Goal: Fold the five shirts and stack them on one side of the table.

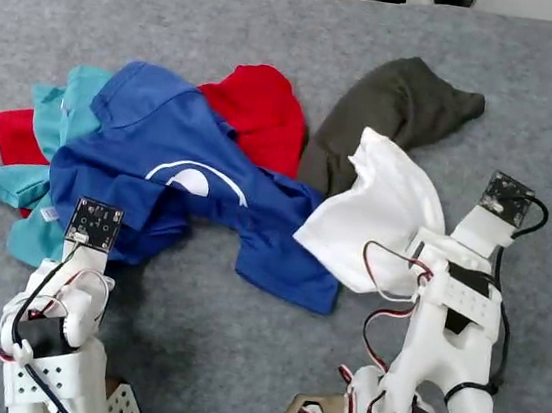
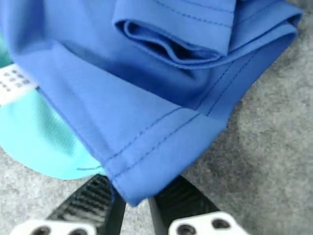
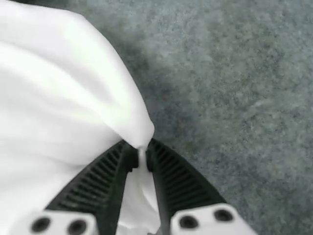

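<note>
Both arms were angled down toward the worktop (image 3: pixel 234 73), the right end effector (image 3: pixel 140 152) clamped on the white shirt (image 3: pixel 58 98) edge and the left end effector (image 2: pixel 137 196) clamped on the blue shirt (image 2: pixel 146 98) hem corner.

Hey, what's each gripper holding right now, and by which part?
The right gripper pinches the white shirt at a bunched edge. The left gripper holds the blue shirt by a hem corner.
</note>
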Tool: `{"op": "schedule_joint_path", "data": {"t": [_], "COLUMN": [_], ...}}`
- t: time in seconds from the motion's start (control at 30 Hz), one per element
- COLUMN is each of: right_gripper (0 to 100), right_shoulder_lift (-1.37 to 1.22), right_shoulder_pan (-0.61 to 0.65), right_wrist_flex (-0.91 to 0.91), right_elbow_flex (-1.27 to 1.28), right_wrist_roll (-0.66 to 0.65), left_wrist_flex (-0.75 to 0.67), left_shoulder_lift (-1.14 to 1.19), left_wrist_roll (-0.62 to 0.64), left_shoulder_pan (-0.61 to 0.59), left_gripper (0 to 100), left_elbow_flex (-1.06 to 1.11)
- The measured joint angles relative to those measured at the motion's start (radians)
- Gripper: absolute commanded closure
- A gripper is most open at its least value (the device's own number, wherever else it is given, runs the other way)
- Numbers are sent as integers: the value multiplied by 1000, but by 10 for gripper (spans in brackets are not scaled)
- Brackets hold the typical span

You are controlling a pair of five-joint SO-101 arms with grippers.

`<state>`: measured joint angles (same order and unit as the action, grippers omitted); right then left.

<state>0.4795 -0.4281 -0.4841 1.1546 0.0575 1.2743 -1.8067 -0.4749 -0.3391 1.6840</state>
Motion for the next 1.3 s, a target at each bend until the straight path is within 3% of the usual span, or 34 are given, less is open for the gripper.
{"op": "schedule_joint_path", "data": {"t": [0.33,0.43,0.67,0.87,0.97,1.17,1.3], "right_gripper": [981,981,981,981,981,980,980], "right_shoulder_lift": [0,0,0,0,0,0,0], "right_shoulder_pan": [34,34,34,34,34,34,34], "right_wrist_flex": [0,0,0,0,0,0,0], "right_elbow_flex": [3,6,6,6,6,6,6], "right_wrist_roll": [-49,-49,-49,-51,-51,-51,-51], "left_wrist_flex": [0,0,37,141,74,-180,-307], "left_shoulder_lift": [48,153,624,985,1094,1367,1613], "left_wrist_roll": [8,57,279,491,559,657,660], "left_shoulder_pan": [-3,-3,12,244,328,348,350], "left_gripper": [964,915,788,680,680,681,775], "left_elbow_flex": [-258,-391,-761,-937,-984,-1010,-1037]}}
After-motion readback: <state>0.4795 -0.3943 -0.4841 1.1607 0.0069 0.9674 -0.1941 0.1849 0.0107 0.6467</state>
